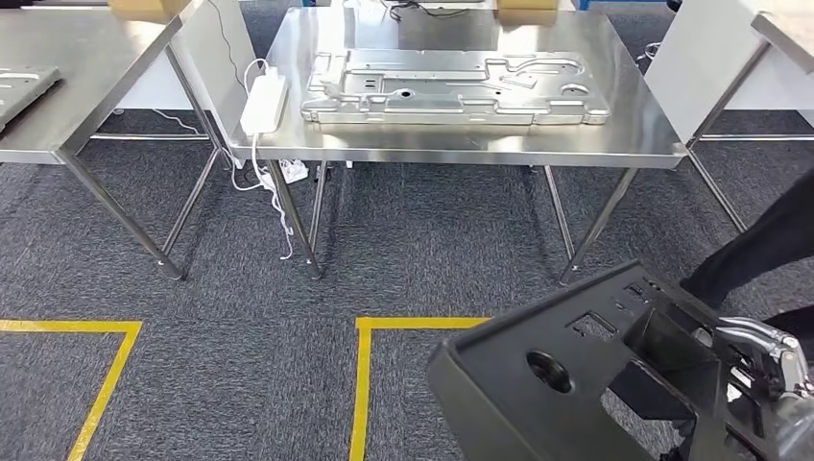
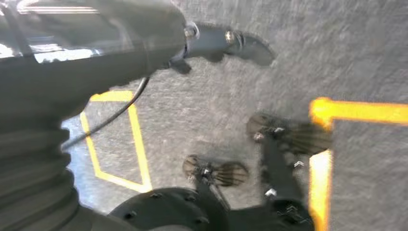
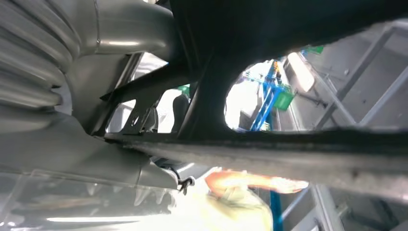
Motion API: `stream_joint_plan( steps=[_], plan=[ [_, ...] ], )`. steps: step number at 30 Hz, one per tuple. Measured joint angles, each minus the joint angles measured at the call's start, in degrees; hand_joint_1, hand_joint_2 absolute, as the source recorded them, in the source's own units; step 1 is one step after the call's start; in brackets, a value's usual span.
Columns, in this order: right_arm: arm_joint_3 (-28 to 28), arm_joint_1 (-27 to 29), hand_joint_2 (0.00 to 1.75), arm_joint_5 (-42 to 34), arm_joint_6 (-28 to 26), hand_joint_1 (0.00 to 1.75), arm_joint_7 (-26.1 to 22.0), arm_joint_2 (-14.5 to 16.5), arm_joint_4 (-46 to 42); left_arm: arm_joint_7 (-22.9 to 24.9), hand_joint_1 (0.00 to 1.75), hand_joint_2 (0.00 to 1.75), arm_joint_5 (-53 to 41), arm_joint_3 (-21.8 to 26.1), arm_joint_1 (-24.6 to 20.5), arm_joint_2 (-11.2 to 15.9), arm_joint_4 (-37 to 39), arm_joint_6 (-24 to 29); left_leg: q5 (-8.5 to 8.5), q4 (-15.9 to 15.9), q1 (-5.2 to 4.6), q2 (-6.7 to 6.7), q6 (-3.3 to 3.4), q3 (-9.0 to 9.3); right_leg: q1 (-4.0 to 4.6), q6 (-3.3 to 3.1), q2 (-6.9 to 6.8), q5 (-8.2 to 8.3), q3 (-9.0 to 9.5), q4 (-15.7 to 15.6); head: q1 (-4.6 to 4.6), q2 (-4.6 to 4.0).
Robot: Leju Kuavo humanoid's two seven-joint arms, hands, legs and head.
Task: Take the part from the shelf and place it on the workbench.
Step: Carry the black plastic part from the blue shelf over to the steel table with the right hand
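Note:
The part (image 1: 576, 375) is a large black moulded plastic piece with a round hole and several cut-outs, low at the right of the head view. My right hand (image 1: 768, 370) grips it at its right side, above the carpet. In the right wrist view the black part (image 3: 288, 29) crosses close over the grey hand (image 3: 72, 120). The workbench (image 1: 461, 144) is a steel table straight ahead, with a pressed metal panel (image 1: 451, 86) lying on it. My left hand (image 2: 221, 41) hangs over the carpet with its dark fingers stretched out, holding nothing.
A white power strip (image 1: 262, 101) lies on the workbench's left edge, its cables trailing to the floor. Steel tables stand at the left (image 1: 67, 106) and the right (image 1: 768, 58). Yellow tape lines (image 1: 361, 384) mark the grey carpet. A dark shape (image 1: 768, 240) stands at the right edge.

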Motion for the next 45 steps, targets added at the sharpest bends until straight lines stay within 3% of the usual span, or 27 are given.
stream_joint_plan(
  steps=[1, 3, 5, 6, 9, 10, 12, 14, 16, 18, 20, 21, 22, 25, 26, 28, 29, 31, 33, 35, 36, 37, 40, 41, 42, 43, 45],
  plan=[
    [0.03, 0.06, 1.75, 0.03, -0.03, 1.10, 0.03, 0.01, 0.02, 0.01, 0.00, 1.75, 0.01, 0.00, -0.05, -0.01, -0.01, 0.02, -0.85, -0.02, -0.04, 0.08, 0.30, 0.93, 0.18, -0.17, -0.42, -1.54, -3.27, 4.06, 0.31, 0.00],
    [0.05, 0.27, 1.75, 0.04, -0.06, 1.10, 0.03, 0.02, 0.06, 0.04, 0.00, 1.75, 0.01, 0.00, 0.04, -0.01, -0.01, 0.05, -2.63, -0.07, -0.04, 0.18, 0.56, 2.91, 0.38, -0.44, -0.68, -7.25, -9.25, 8.29, 0.71, 0.00],
    [0.02, 0.43, 1.75, 0.06, -0.08, 1.10, 0.06, 0.02, 0.08, 0.10, 0.00, 1.75, 0.01, 0.01, 0.19, -0.07, 0.00, 0.04, -4.41, -0.09, 0.00, 0.17, 0.50, 5.11, 0.41, -0.44, -0.74, -10.68, -12.88, 6.80, 1.00, 0.00],
    [0.02, 0.49, 1.75, 0.08, -0.09, 1.10, 0.08, 0.02, 0.08, 0.11, 0.00, 1.75, 0.01, 0.01, 0.23, -0.13, 0.01, 0.02, -5.26, -0.08, 0.02, 0.15, 0.42, 6.21, 0.41, -0.39, -0.83, -9.44, -13.77, 4.39, 1.20, 0.00],
    [0.03, 0.68, 1.75, 0.15, -0.13, 1.10, 0.14, 0.02, 0.09, 0.13, 0.00, 1.75, 0.01, 0.03, 0.28, -0.26, 0.01, -0.02, -7.83, -0.30, -0.17, -0.03, -0.11, 9.00, 0.44, -0.60, -1.71, 3.83, -14.51, -4.29, 1.91, 0.00],
    [0.03, 0.71, 1.75, 0.16, -0.15, 1.10, 0.15, 0.02, 0.09, 0.13, 0.00, 1.75, 0.01, 0.04, 0.27, -0.26, -0.01, -0.01, -8.42, -0.27, -0.29, -0.06, -0.43, 9.77, 0.38, -0.84, -1.87, 6.72, -14.35, -5.78, 1.94, 0.00],
    [-0.03, 0.62, 1.75, 0.18, -0.19, 1.10, 0.15, 0.02, 0.07, 0.11, 0.00, 1.75, 0.01, 0.06, 0.07, -0.23, -0.03, 0.02, -8.65, 1.16, -0.32, 0.02, -1.01, 10.12, 0.15, -1.40, -1.65, 6.79, -13.19, -6.34, 1.41, 0.00],
    [-0.09, 0.50, 1.75, 0.25, -0.21, 1.10, 0.12, 0.02, 0.02, 0.09, 0.00, 1.75, 0.01, 0.07, -0.21, -0.20, -0.04, 0.01, -7.29, 6.65, -0.03, 0.16, -1.54, 7.53, -0.14, -2.13, -1.46, 5.68, -11.27, -6.54, 0.93, 0.00],
    [-0.08, 0.52, 1.75, 0.36, -0.20, 1.10, 0.12, 0.07, 0.01, 0.12, 0.00, 1.75, 0.01, 0.06, -0.18, -0.23, -0.01, -0.03, -7.56, 14.42, 0.38, 0.22, -2.00, 2.23, -0.26, -2.63, -1.44, 4.37, -9.04, -7.03, 0.65, 0.00],
    [-0.08, 0.52, 1.75, 0.45, -0.20, 1.10, 0.14, 0.11, 0.02, 0.17, 0.00, 1.75, 0.01, 0.07, 0.10, -0.27, 0.03, -0.04, -11.95, 19.10, 0.84, 0.23, -2.31, -3.01, -0.38, -2.73, -1.32, 2.82, -6.61, -7.83, 0.36, 0.00],
    [-0.10, 0.52, 1.75, 0.51, -0.21, 1.10, 0.17, 0.13, 0.02, 0.17, 0.00, 1.75, 0.01, 0.09, 0.31, -0.26, 0.03, -0.03, -16.64, 18.11, 1.28, 0.24, -2.55, -6.05, -0.63, -2.51, -1.11, 1.07, -3.48, -8.95, 0.08, 0.00],
    [-0.10, 0.52, 1.75, 0.53, -0.21, 1.10, 0.20, 0.13, 0.02, 0.17, 0.00, 1.75, 0.01, 0.10, 0.38, -0.26, 0.03, -0.02, -16.77, 15.70, 1.48, 0.26, -2.67, -6.76, -0.80, -2.24, -1.03, 0.07, -1.62, -9.64, -0.06, 0.00],
    [-0.10, 0.52, 1.75, 0.55, -0.21, 1.10, 0.22, 0.14, 0.03, 0.17, 0.00, 1.75, 0.01, 0.11, 0.54, -0.27, 0.04, -0.03, -13.79, 12.20, 1.68, 0.32, -2.78, -7.12, -0.94, -1.93, -0.97, -1.00, 0.16, -10.42, -0.21, 0.00],
    [-0.07, 0.46, 1.75, 0.57, -0.20, 1.10, 0.31, 0.18, 0.27, 0.32, 0.00, 1.75, 0.02, 0.16, 1.25, -0.27, 0.19, -0.04, 1.79, 2.84, 1.48, 0.81, -2.70, -6.68, -1.37, -0.84, -0.47, -3.61, 5.36, -13.80, -0.05, 0.00],
    [-0.05, 0.40, 1.75, 0.59, -0.20, 1.10, 0.31, 0.19, 0.31, 0.37, 0.00, 1.75, 0.02, 0.19, 1.28, -0.25, 0.21, -0.04, 3.59, 1.85, 1.10, 0.87, -2.44, -5.99, -1.47, -0.35, -0.24, -3.71, 7.32, -15.16, -0.04, 0.00],
    [-0.05, 0.09, 1.75, 0.63, -0.19, 1.10, 0.31, 0.19, 0.21, 0.33, 0.00, 1.75, 0.03, 0.25, 0.79, -0.23, 0.16, -0.03, 1.99, 1.67, 0.62, 0.63, -1.59, -3.85, -1.48, 0.63, -0.01, -2.02, 8.76, -14.29, -0.23, 0.00],
    [-0.07, -0.11, 1.75, 0.66, -0.20, 1.10, 0.29, 0.18, 0.13, 0.26, 0.00, 1.75, 0.03, 0.28, 0.45, -0.22, 0.14, -0.02, 1.07, 1.51, 0.65, 0.46, -1.05, -2.76, -1.39, 0.85, -0.10, -0.59, 7.25, -10.41, -0.34, -0.01],
    [-0.03, -0.30, 1.75, 0.67, -0.21, 1.10, 0.30, 0.19, 0.10, 0.19, 0.00, 1.75, 0.04, 0.38, -0.02, -0.21, 0.09, 0.02, -0.82, 1.30, 0.86, 0.30, -0.19, -0.51, -1.10, 0.76, -0.48, 0.09, 0.13, 0.37, -0.04, -0.01],
    [0.03, -0.17, 1.75, 0.67, -0.21, 1.10, 0.31, 0.19, 0.10, 0.20, 0.00, 1.75, 0.05, 0.54, 0.00, -0.21, 0.03, 0.09, -3.02, 1.20, 0.85, 0.18, 0.16, 1.88, -0.59, 0.57, -0.71, -3.95, -7.78, 7.93, 0.41, 0.00],
    [0.00, -0.09, 1.75, 0.67, -0.21, 1.10, 0.34, 0.17, 0.10, 0.25, 0.00, 1.75, 0.05, 0.66, 0.25, -0.24, 0.02, 0.12, -5.44, 1.10, 0.89, -0.11, 0.21, 4.85, -0.17, 0.48, -0.76, -9.37, -13.62, 8.97, 0.77, 0.00],
    [-0.01, -0.08, 1.75, 0.67, -0.20, 1.10, 0.35, 0.17, 0.11, 0.26, 0.00, 1.75, 0.05, 0.68, 0.34, -0.27, 0.03, 0.10, -6.60, 1.06, 0.92, -0.26, 0.19, 6.49, 0.05, 0.26, -0.78, -10.22, -15.73, 7.49, 0.92, 0.00],
    [-0.01, -0.05, 1.75, 0.68, -0.20, 1.10, 0.37, 0.17, 0.13, 0.26, 0.00, 1.75, 0.05, 0.71, 0.43, -0.31, 0.04, 0.08, -7.77, 1.00, 0.95, -0.39, 0.12, 8.12, 0.29, -0.12, -0.82, -8.39, -17.50, 5.01, 1.15, 0.00],
    [-0.04, 0.20, 1.75, 0.68, -0.15, 1.10, 0.48, 0.18, 0.42, 0.26, 0.00, 1.75, 0.06, 0.80, 0.82, -0.38, 0.18, 0.05, -10.88, 0.74, 0.77, -0.82, -0.56, 11.80, 1.03, -1.15, -0.99, 8.35, -20.51, -3.23, 1.94, 0.00],
    [-0.05, 0.24, 1.75, 0.71, -0.13, 1.10, 0.51, 0.18, 0.51, 0.26, 0.00, 1.75, 0.06, 0.82, 0.89, -0.39, 0.22, 0.08, -11.57, 0.39, 0.64, -0.93, -0.92, 12.65, 1.10, -1.34, -0.98, 11.90, -20.47, -4.40, 1.96, 0.00],
    [-0.06, 0.14, 1.75, 0.74, -0.10, 1.10, 0.54, 0.18, 0.57, 0.25, 0.00, 1.75, 0.06, 0.85, 0.75, -0.39, 0.25, 0.11, -11.74, 0.52, 0.52, -1.03, -1.28, 13.11, 1.07, -1.53, -0.92, 12.96, -20.10, -4.74, 1.92, 0.00],
    [-0.07, -0.10, 1.75, 0.78, -0.08, 1.10, 0.56, 0.17, 0.55, 0.22, 0.00, 1.75, 0.06, 0.85, 0.55, -0.36, 0.22, 0.14, -11.33, 1.39, 0.51, -0.98, -1.58, 12.67, 0.85, -1.79, -0.92, 12.38, -19.42, -4.76, 1.75, 0.00],
    [-0.11, -0.52, 1.75, 0.89, -0.08, 1.10, 0.51, 0.17, 0.50, 0.07, 0.00, 1.75, 0.06, 0.84, 0.20, -0.30, 0.20, 0.09, -9.76, 6.98, 0.65, -0.58, -2.08, 9.53, 0.47, -2.51, -1.06, 11.45, -18.41, -5.24, 1.27, 0.00]
  ],
)
